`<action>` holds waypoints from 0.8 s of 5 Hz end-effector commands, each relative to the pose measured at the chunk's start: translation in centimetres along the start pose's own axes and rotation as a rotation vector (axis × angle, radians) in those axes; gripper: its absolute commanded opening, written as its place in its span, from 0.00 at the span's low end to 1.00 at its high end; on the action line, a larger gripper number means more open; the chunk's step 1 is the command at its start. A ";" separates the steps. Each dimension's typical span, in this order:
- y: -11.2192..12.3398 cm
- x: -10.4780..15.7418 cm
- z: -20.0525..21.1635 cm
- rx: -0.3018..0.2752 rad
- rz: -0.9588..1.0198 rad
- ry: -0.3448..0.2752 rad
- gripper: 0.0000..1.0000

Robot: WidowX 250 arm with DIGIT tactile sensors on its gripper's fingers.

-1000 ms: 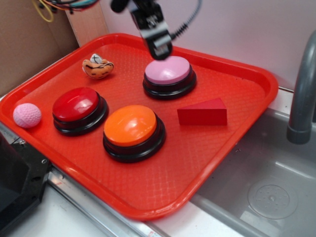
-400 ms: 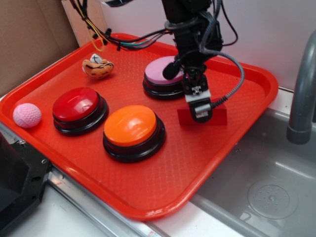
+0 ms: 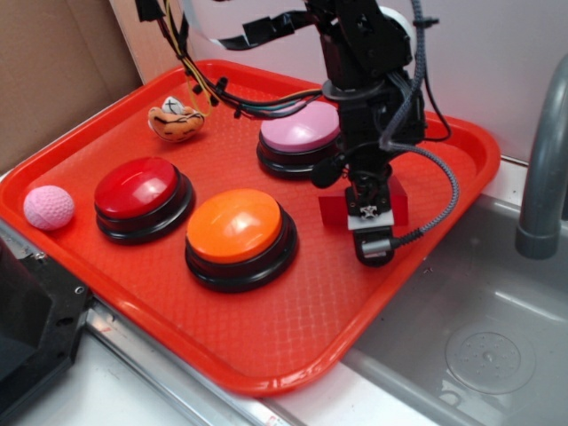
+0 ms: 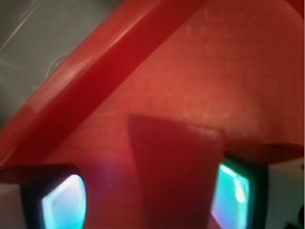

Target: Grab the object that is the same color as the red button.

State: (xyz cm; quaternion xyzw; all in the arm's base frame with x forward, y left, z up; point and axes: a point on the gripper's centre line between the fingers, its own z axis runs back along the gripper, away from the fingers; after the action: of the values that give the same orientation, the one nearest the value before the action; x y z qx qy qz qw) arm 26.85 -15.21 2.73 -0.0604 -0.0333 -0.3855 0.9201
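Note:
The red wedge block [image 3: 334, 211] lies on the red tray [image 3: 266, 355], to the right of the orange button. My gripper [image 3: 369, 222] is lowered straight over it and hides its middle. In the wrist view the wedge [image 4: 174, 171] stands between my fingertips [image 4: 62, 202]. The jaws are open around it: there is a gap on the left side, and the right pad is close to or at its face. The red button [image 3: 138, 188], a dark red dome on a black base, sits at the tray's left, well away from the gripper.
An orange button [image 3: 235, 226] is just left of the wedge, and a pink button [image 3: 300, 129] is behind it. A pink ball [image 3: 48, 207] and a small orange toy [image 3: 176, 120] lie at the left. A steel sink [image 3: 479, 346] and a grey faucet [image 3: 543, 169] are at the right.
My gripper has moved from above the pink button, forward and down, onto the wedge, and now straddles it at tray level. The wedge and the buttons have not moved.

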 end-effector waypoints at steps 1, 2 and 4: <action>0.2 0.9 1.1 0.049 0.065 -0.041 0.00; 0.9 0.5 2.4 0.040 0.128 -0.047 0.00; 3.6 -2.4 10.9 0.083 0.353 -0.067 0.00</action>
State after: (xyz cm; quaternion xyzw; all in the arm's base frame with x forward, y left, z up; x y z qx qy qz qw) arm 27.19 -8.46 10.81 -0.0379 -0.0273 -0.2146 0.9756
